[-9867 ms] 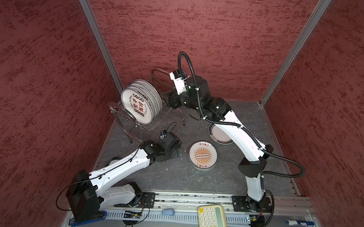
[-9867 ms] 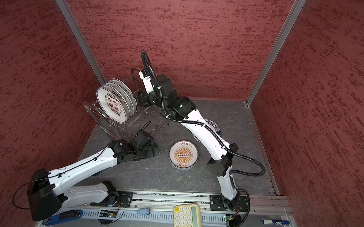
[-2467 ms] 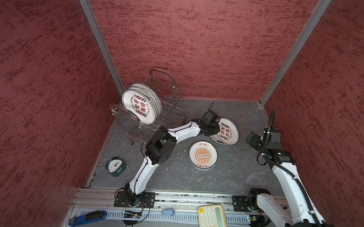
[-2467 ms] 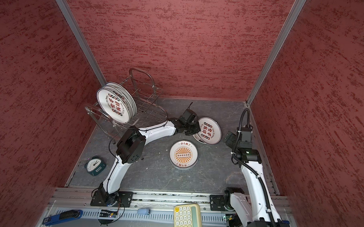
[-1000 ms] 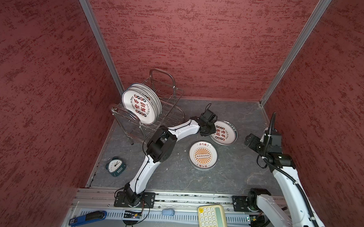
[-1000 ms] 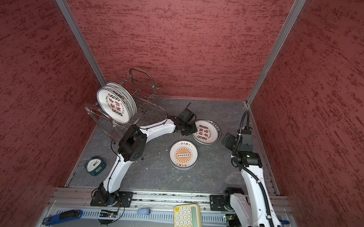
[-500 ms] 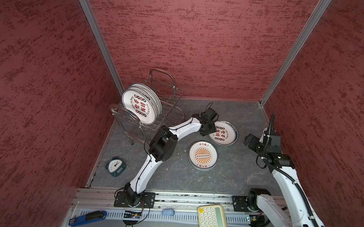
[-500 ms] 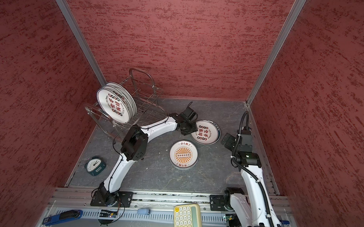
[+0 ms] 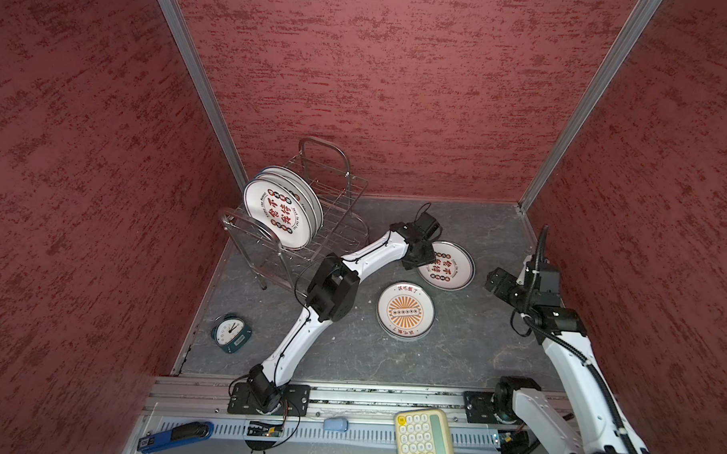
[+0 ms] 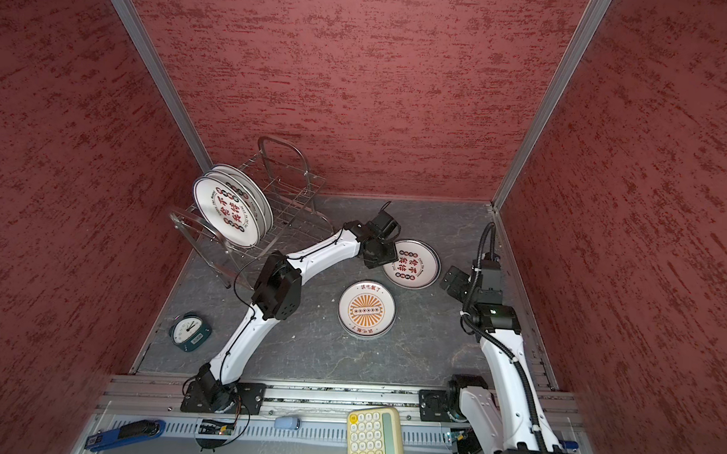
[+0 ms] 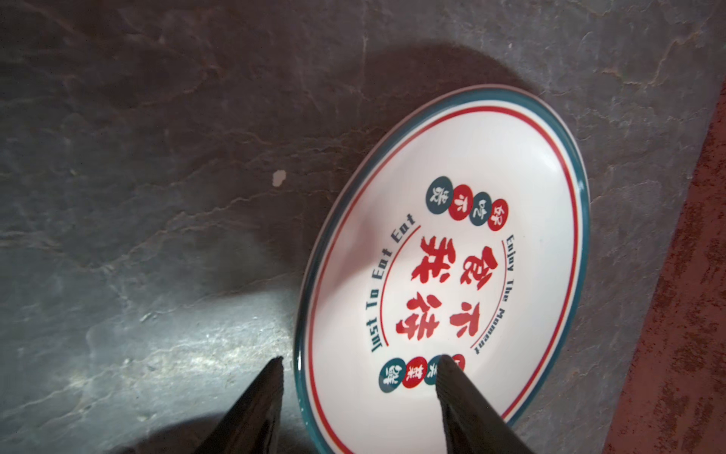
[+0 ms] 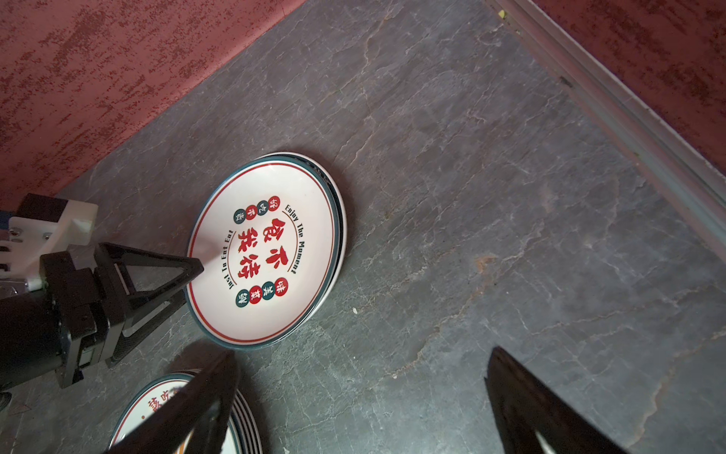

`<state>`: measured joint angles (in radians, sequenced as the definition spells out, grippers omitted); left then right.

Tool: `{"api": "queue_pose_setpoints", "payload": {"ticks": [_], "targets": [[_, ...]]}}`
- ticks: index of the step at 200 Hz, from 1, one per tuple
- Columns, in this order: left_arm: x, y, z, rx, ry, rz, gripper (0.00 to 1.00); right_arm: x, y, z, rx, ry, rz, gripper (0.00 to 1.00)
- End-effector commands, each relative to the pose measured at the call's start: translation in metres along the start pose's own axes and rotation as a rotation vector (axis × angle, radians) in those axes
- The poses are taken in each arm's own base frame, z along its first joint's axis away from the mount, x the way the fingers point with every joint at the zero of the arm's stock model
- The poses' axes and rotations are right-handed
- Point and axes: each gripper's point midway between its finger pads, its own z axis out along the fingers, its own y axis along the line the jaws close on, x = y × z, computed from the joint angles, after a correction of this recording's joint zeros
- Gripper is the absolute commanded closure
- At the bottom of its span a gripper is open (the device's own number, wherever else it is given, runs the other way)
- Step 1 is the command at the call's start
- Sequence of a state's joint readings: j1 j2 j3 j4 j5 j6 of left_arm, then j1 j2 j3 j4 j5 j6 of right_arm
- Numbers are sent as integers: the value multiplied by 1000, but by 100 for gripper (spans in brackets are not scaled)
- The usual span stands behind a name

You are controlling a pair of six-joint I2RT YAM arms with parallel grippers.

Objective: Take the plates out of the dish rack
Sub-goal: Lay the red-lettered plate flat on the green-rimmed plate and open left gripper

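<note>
The dish rack point(image 9: 334, 193) stands at the back left in both top views, with several plates point(image 9: 281, 214) upright in it. A plate with red characters point(image 9: 450, 266) point(image 11: 451, 267) point(image 12: 267, 247) lies flat on another plate on the grey floor. My left gripper point(image 11: 359, 361) point(image 12: 192, 281) is open astride its rim, one finger over the plate, one outside, gripping nothing. A stack of sunburst plates point(image 9: 406, 310) point(image 10: 366, 309) lies in front of it. My right gripper point(image 12: 363, 351) point(image 9: 495, 284) hangs open over bare floor to the right.
A teal alarm clock point(image 9: 230, 333) lies at the front left of the floor. A yellow calculator point(image 9: 423, 438) and a blue tool point(image 9: 175, 435) rest on the front rail. Red walls close in three sides.
My left gripper has opened and let go of the red-character plate, which now lies flat. The left wrist has moved out to the plate on the floor. The right arm has moved down and away from the rack.
</note>
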<state>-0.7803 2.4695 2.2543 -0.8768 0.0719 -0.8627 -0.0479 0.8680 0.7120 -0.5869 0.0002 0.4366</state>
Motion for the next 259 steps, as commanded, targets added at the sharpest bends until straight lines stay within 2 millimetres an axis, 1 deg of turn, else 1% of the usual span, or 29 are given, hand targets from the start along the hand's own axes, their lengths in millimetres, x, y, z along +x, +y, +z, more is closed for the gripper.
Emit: {"api": "queue_pose_setpoints", "payload": {"ticks": [1,25,57,87,118,152,178,193,225,244,259], "targets": [[1,8,-4,-51,2,17,36,-4,3,2,-22,-16,-9,1],[0,8,-7,-53,1,24,36,-4,5,3,-29,-17,-9,1],[1,3,0,-36,15,27,35,-7,8,1,-37,-17,-11,1],[3,1,11,-26,41,22,34,-8,9,-2,-43,-20,-13,1],[3,-3,13,-14,44,23,33,-9,9,-6,-42,-26,-18,1],[1,-7,14,7,49,21,31,-7,9,-5,-46,-21,-16,1],[4,-18,10,39,48,31,31,-6,9,-5,-45,-18,-16,1],[6,-22,9,44,47,39,30,-6,9,-5,-46,-18,-16,1],[8,-24,8,50,54,41,30,-6,9,-5,-47,-20,-16,1],[9,-29,4,65,48,59,29,-4,9,-4,-49,-16,-15,1],[8,-26,1,45,46,52,28,-5,10,-5,-56,-17,-13,1]]}}
